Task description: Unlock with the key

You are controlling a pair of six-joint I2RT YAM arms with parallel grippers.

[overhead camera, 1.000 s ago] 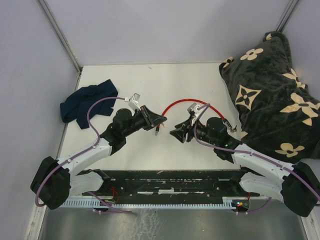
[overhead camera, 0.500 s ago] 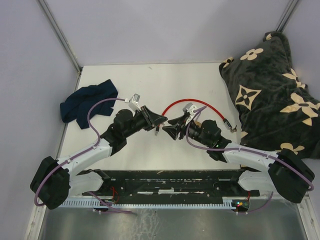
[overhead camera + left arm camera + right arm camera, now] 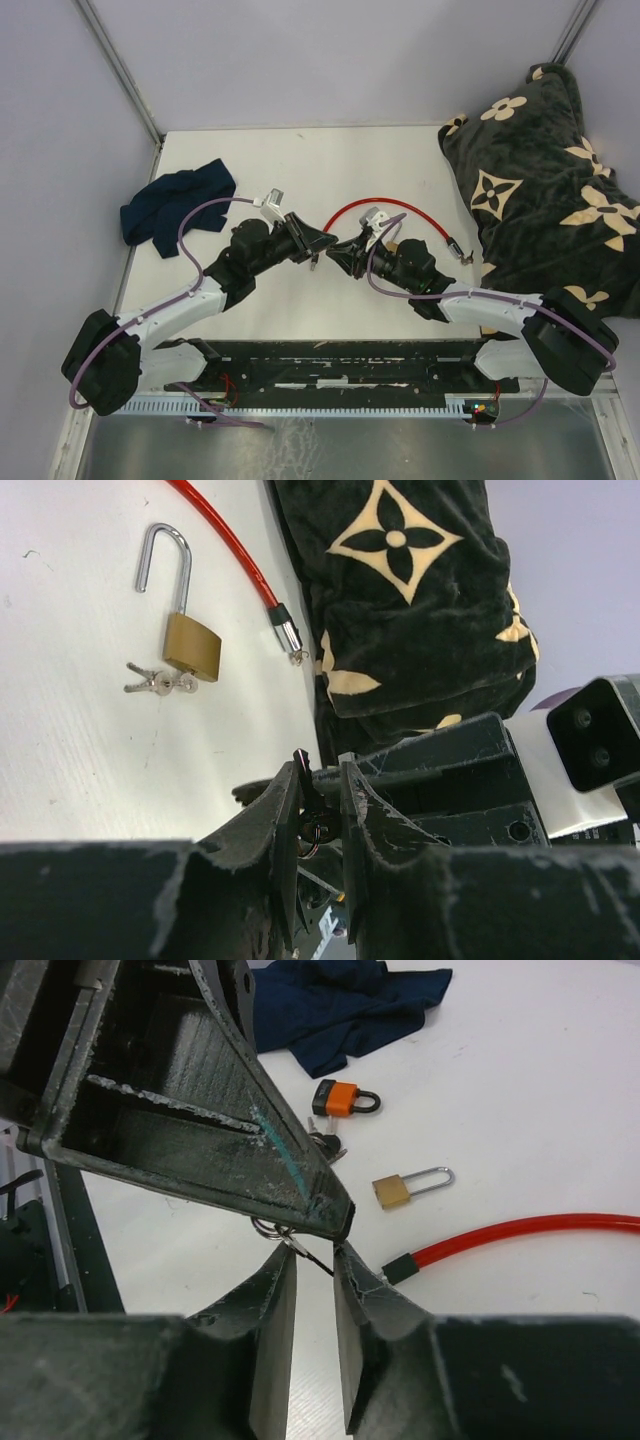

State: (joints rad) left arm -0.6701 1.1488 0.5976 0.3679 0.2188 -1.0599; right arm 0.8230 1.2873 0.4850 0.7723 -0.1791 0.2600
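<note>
While the left hand is clamped on the key above the middle of the surface, the right hand has its fingers slightly apart round the blade. Risk: if the left releases before the right pinches, the key drops near the brass padlock. No writing is legible on that or the orange padlock; the cushion shows only flower motifs.

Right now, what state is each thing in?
left gripper: shut on key
key: held up between both grippers' tips
right gripper: fingers narrow around key, grip unclear
brass padlock: shackle looks open, lying flat
orange padlock: shackle shut
red cable: ends loose
blue cloth: crumpled
</note>
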